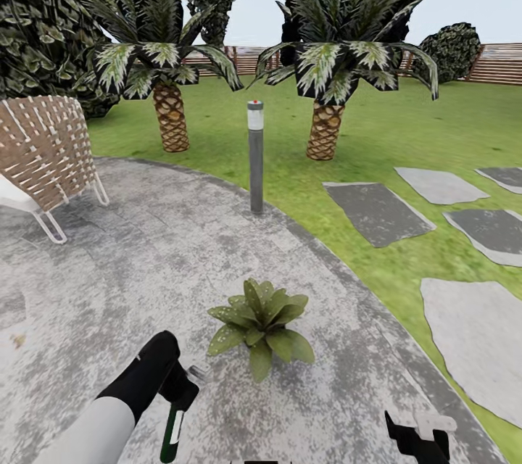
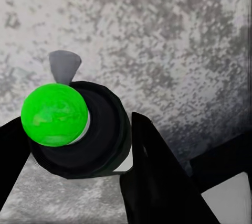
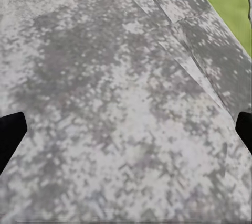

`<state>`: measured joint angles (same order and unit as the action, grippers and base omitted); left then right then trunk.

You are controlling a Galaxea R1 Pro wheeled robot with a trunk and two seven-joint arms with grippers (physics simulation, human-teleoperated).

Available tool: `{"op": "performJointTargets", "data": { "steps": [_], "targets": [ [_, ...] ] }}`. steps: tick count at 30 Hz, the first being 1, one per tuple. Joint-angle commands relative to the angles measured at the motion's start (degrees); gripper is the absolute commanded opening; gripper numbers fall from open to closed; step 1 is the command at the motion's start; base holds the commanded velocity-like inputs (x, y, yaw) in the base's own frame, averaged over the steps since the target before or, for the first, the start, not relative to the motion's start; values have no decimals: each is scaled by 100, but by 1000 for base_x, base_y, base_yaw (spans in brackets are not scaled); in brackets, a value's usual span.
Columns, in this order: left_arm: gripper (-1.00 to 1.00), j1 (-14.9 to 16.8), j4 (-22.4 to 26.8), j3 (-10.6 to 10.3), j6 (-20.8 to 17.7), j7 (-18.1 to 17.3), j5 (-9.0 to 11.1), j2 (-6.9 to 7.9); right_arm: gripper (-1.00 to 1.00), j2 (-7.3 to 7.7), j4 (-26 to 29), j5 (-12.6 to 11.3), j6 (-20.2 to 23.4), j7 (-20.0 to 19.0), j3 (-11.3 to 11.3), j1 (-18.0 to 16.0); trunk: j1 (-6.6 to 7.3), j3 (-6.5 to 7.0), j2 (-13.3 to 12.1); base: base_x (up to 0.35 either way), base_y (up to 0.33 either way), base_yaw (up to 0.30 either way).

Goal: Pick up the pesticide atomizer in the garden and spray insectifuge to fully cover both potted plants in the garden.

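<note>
Atomizer gripped beside the plant
Left hand (image 1: pixel 176 406) is clamped on the atomizer (image 1: pixel 172 433), near the plant (image 1: pixel 261 322); right hand (image 1: pixel 419 438) fingers stand apart.

A wicker chair (image 1: pixel 45 152), a bollard lamp (image 1: pixel 256 156) and two palms (image 1: pixel 170 80) stand nearby.

So I'm parked on the round grey stone patio (image 1: pixel 145 246), mottled light and dark, filling most of the lower left of my head view. Sitting right on it: a potted plant (image 1: pixel 261 325) with speckled green leaves, low in the middle of the frame, and a woven wicker chair (image 1: pixel 45 158) on white legs at the left edge. A grey bollard lamp (image 1: pixel 255 156) stands at the patio's curved rim, centre frame. Past that rim it's lawn (image 1: pixel 406 138), with grey stepping stones (image 1: pixel 377 212) on the right.
</note>
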<state>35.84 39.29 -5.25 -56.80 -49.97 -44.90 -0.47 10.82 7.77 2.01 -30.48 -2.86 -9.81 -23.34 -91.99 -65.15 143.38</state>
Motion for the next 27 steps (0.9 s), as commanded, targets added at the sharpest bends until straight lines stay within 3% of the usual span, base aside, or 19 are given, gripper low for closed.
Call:
{"op": "performJointTargets", "data": {
  "steps": [1, 8, 21, 27],
  "targets": [
    [-100, 2, 8, -1, -13, -56, -67, -5, 100, -1, -8, 20, -20, -30, -47, -3, 1, -5, 2, 8, -38, 4],
    [-100, -6, 7, -7, -11, -48, -96, -12, 100, -9, -18, 19, -20, -30, -47, -3, 1, -5, 2, 114, -236, 57],
    [-100, -7, 14, -2, -15, -48, -102, -5, 100, -10, -15, 19, -20, -30, -47, -3, 1, -5, 2, -4, -311, 261],
    [-100, -7, 16, -37, -15, -48, -107, 0, 100, -3, -12, 19, -21, -36, -47, -3, 1, -5, 2, -94, -307, 34]
  ]
}}
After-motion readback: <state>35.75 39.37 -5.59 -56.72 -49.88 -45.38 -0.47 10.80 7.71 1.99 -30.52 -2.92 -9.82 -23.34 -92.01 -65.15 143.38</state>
